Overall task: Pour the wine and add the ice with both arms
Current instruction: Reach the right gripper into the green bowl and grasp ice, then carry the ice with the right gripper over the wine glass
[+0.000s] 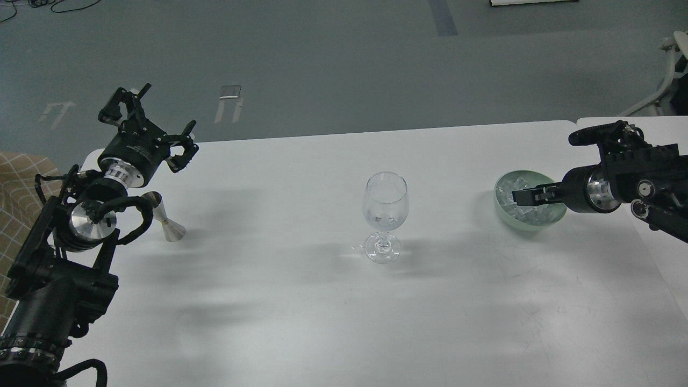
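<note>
Right now the ice (529,207) sits heaped in a pale green bowl (556,219), directly under and around the tip of the right gripper (518,196); that gripper reaches in sideways over the bowl's rim, and its fingers look drawn close together, though whether they pinch a cube I cannot tell, the dark tips being lost against the glassy pile. Off beyond the fingertips, well apart across bare tabletop, stands the wine glass (385,215), upright; something clear lies in the bottom of its bowl, liquid or ice, too faint to name. Farther still in that direction is the left gripper (156,129), raised off the table (301,301) with its clawed fingers spread wide and nothing between them; just below and behind it, beside the arm's wrist, a small metal jigger (164,217) stands on the table.

I judge the ice step is in hand, with the pick at the bowl under way; the next move would call for a firm pinch on one slippery cube, a clean lift over the rim, and a level carry to a point above the glass's mouth before letting go.

No brand, label or readable writing shows anywhere.
</note>
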`<move>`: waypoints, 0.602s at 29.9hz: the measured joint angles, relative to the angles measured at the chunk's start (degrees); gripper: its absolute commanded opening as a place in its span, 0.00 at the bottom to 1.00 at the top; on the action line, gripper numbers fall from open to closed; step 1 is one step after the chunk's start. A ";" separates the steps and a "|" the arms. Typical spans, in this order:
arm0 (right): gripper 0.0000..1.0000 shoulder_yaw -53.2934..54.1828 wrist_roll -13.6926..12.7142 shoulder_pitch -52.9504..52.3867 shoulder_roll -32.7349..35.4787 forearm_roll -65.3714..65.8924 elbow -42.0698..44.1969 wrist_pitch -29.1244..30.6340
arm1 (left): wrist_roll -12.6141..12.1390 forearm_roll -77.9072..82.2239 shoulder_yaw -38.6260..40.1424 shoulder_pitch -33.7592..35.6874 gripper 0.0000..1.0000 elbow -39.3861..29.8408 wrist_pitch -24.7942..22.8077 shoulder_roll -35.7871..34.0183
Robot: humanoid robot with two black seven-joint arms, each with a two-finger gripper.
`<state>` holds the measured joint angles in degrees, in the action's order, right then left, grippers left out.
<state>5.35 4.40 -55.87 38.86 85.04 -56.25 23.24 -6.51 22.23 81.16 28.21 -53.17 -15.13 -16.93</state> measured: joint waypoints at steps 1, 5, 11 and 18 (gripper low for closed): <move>0.58 0.00 0.00 0.03 0.00 0.00 0.00 -0.04 | 0.00 0.00 0.07 0.00 0.98 0.00 0.06 0.00; 0.52 0.01 -0.01 0.05 -0.36 0.00 0.11 -0.19 | 0.01 -0.07 0.19 0.00 0.98 0.00 0.18 0.11; 0.32 -0.03 0.00 0.06 -0.76 0.03 0.85 -0.23 | 0.01 -0.13 0.50 0.00 0.98 0.00 0.14 -0.04; 0.30 -0.03 -0.03 0.83 -0.88 -0.10 1.86 -0.37 | 0.00 -0.17 0.67 -0.07 0.98 0.00 0.26 -0.12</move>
<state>5.32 4.37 -55.04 37.98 84.94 -54.39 22.87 -6.51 22.06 81.83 28.14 -53.17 -14.88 -17.05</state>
